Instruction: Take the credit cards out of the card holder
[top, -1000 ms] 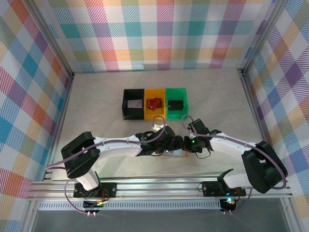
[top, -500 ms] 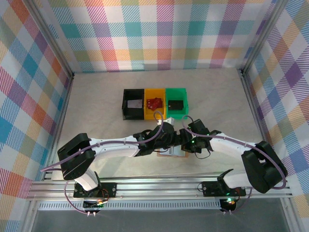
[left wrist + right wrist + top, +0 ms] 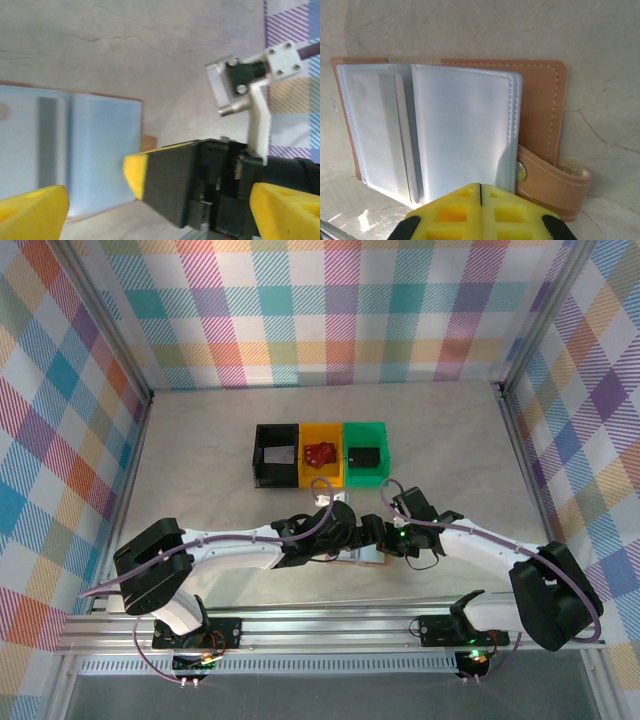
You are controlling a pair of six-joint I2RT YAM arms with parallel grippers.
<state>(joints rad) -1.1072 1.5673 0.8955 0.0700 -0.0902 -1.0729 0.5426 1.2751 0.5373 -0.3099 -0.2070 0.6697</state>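
The card holder lies spread open on the table, tan leather outside with pale grey-blue inner panels. A snap strap sticks out at its right. A grey credit card shows inside the left panel. My right gripper is shut, its yellow tips pressed down on the near edge of the right panel. My left gripper stands open well above the table, straddling the right gripper's black finger beside the holder's blue panel. From above, both grippers meet over the holder.
Black, yellow and green bins stand in a row behind the holder. A metal bracket sits by the plaid wall. The table's front rail runs close behind the arms.
My left gripper has risen a little, still over the holder and up against the right gripper. The right gripper stays shut on the panel.
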